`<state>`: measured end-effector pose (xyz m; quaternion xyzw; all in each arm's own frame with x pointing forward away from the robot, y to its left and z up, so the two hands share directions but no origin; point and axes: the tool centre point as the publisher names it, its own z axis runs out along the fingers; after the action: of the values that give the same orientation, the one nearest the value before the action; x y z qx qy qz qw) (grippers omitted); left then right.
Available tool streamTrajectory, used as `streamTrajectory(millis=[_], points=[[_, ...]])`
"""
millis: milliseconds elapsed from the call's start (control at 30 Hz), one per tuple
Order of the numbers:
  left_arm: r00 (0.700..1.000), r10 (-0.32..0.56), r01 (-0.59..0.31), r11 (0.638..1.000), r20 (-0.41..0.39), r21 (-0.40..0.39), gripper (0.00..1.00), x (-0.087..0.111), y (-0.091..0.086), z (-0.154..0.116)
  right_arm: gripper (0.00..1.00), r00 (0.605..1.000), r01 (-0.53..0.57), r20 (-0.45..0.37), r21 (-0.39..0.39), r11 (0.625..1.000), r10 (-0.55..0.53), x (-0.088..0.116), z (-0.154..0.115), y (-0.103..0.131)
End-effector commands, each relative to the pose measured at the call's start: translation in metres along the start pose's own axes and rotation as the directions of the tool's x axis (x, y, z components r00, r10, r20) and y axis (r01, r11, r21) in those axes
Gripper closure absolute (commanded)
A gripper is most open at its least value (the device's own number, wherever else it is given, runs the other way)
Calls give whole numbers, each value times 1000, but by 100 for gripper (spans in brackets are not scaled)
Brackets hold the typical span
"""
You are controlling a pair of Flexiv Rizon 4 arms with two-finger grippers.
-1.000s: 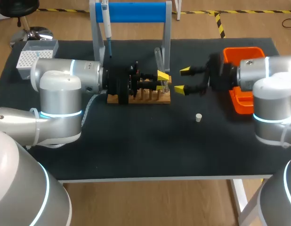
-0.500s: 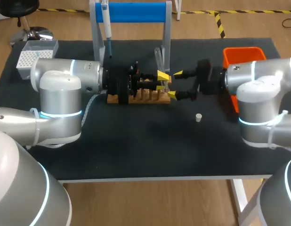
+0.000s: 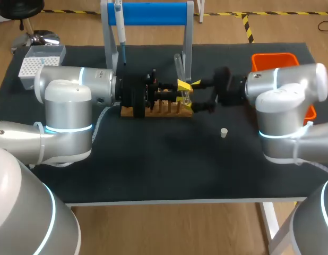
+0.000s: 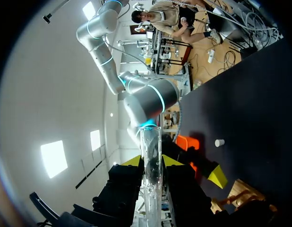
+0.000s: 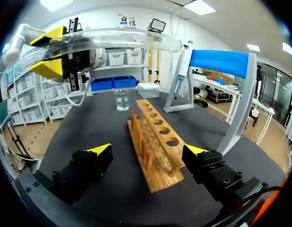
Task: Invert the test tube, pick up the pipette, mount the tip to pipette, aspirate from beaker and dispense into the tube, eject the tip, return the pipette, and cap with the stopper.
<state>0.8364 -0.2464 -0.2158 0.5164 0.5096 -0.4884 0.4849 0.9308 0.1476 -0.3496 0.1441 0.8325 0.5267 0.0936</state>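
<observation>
- Left hand [image 3: 182, 91] grips the glass test tube [image 5: 113, 38], with one yellow tip on each side of it.
- The test tube lies about level, up above the wooden rack [image 3: 163, 109]. One end points toward the blue stand [image 3: 148, 13].
- Right hand [image 3: 193, 95] is spread wide. Its tips sit on either side of the other hand's tips, and the test tube is higher than they are.
- The pipette [image 3: 120, 26] hangs on the blue stand, by the far edge of the bench [image 3: 164, 170].
- The stopper [image 3: 223, 133] lies alone on the dark bench, in front of the right arm and well apart from the rack.
- The orange bin [image 3: 273, 61] sits at the far right corner. The right arm hides part of it, so I cannot tell what is in it.
- The white tip box [image 3: 39, 61] sits at the far left corner, near the edge.
- The beaker [image 5: 121, 100] stands past the far end of the rack. I cannot tell how full it is.
</observation>
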Motion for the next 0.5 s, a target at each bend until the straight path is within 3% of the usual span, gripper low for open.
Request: streamTrajectory(millis=[33, 500], points=[[1000, 0, 0, 1000, -2, 3, 100, -1, 1, 0, 0, 1000, -7, 4, 5, 1000, 7, -1, 3, 2], [1000, 0, 0, 1000, -2, 3, 100, -1, 1, 0, 0, 1000, -1, 12, 16, 1000, 1, 1, 9, 3]])
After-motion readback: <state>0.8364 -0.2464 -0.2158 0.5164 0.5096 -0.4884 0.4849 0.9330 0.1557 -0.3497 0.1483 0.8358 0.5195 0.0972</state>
